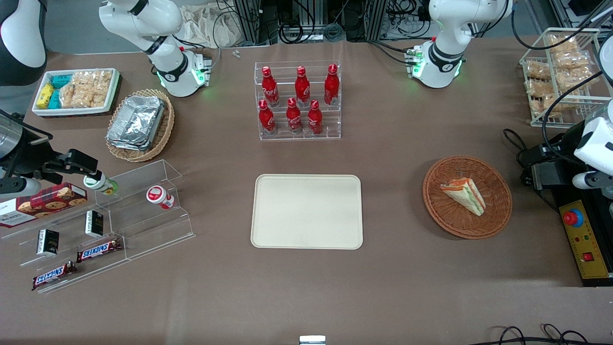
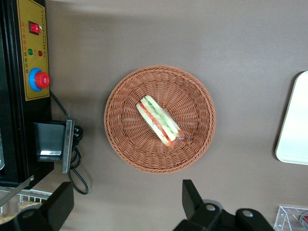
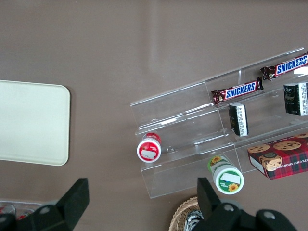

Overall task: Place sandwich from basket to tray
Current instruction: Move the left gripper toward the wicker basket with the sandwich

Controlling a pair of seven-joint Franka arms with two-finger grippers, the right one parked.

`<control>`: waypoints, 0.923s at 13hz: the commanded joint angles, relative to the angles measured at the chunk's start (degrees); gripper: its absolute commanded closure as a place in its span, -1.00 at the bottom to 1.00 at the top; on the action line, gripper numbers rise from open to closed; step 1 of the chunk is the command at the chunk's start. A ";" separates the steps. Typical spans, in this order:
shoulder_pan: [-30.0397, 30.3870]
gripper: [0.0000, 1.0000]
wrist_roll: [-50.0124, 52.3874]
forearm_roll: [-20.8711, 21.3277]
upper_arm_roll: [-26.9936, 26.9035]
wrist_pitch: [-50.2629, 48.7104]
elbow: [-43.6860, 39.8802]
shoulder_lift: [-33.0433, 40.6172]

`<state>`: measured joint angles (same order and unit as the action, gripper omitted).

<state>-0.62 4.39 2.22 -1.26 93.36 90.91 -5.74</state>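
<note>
The sandwich (image 1: 464, 195) (image 2: 160, 121), a pale wedge with orange, red and green layers, lies in the round reddish-brown wicker basket (image 1: 467, 232) (image 2: 120, 144) toward the working arm's end of the table. The cream tray (image 1: 306, 211) (image 2: 296, 125) lies flat in the middle of the table with nothing on it. My gripper (image 2: 125, 204) hangs high above the table, open wide, with nothing between its black fingers (image 2: 192, 197). It is over bare cloth just off the basket's rim, a little farther from the front camera than the sandwich.
A yellow control box with a red button (image 1: 584, 239) (image 2: 33, 57) and cables lie beside the basket. A clear rack of red bottles (image 1: 299, 103) stands farther back. A wire rack of snacks (image 1: 560, 76) and a clear stepped shelf of snacks (image 1: 96, 230) are at the table's ends.
</note>
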 commanded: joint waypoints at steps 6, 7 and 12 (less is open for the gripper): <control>0.18 -1.00 1.32 0.85 0.21 -1.95 -2.76 -2.61; 0.35 -1.00 4.98 0.85 0.21 -2.65 -1.98 -2.52; 1.40 -1.00 22.63 0.41 -0.14 3.20 4.77 -2.79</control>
<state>-0.32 20.21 2.27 -1.50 93.36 92.26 -8.80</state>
